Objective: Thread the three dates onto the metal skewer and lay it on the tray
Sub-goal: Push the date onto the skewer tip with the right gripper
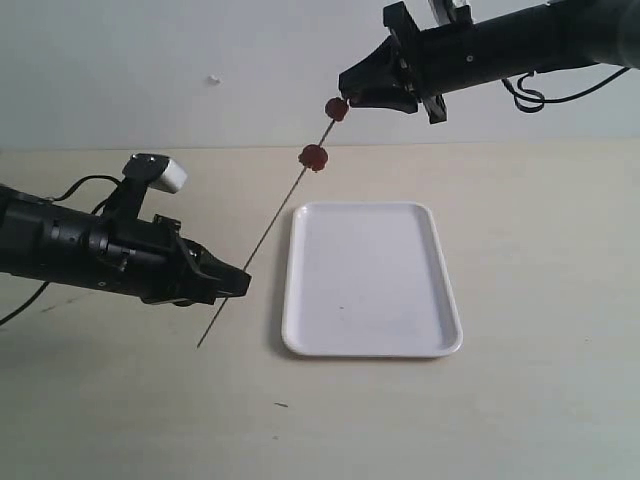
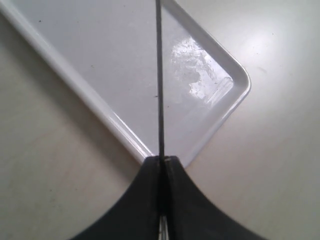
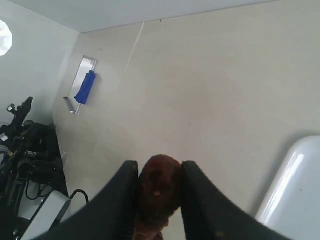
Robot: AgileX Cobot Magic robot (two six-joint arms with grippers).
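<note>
My left gripper [image 1: 240,282] is shut on the lower part of the thin metal skewer [image 1: 272,222], which slants up to the right above the table. One dark red date [image 1: 314,156] sits threaded partway up the skewer. A second date [image 1: 337,109] is at the skewer's upper tip, with my right gripper [image 1: 347,96] shut on it. In the right wrist view that date [image 3: 159,187] fills the gap between the black fingers [image 3: 122,197]. In the left wrist view the skewer [image 2: 159,80] runs out from my shut gripper [image 2: 162,160] over the white tray [image 2: 125,142]. The tray [image 1: 440,345] lies flat and bare.
The beige table reaches a pale wall at the back. Cables trail behind both arms. In the right wrist view a blue-handled object [image 3: 85,87] lies far off, with dark equipment [image 3: 25,150] beyond the table's edge.
</note>
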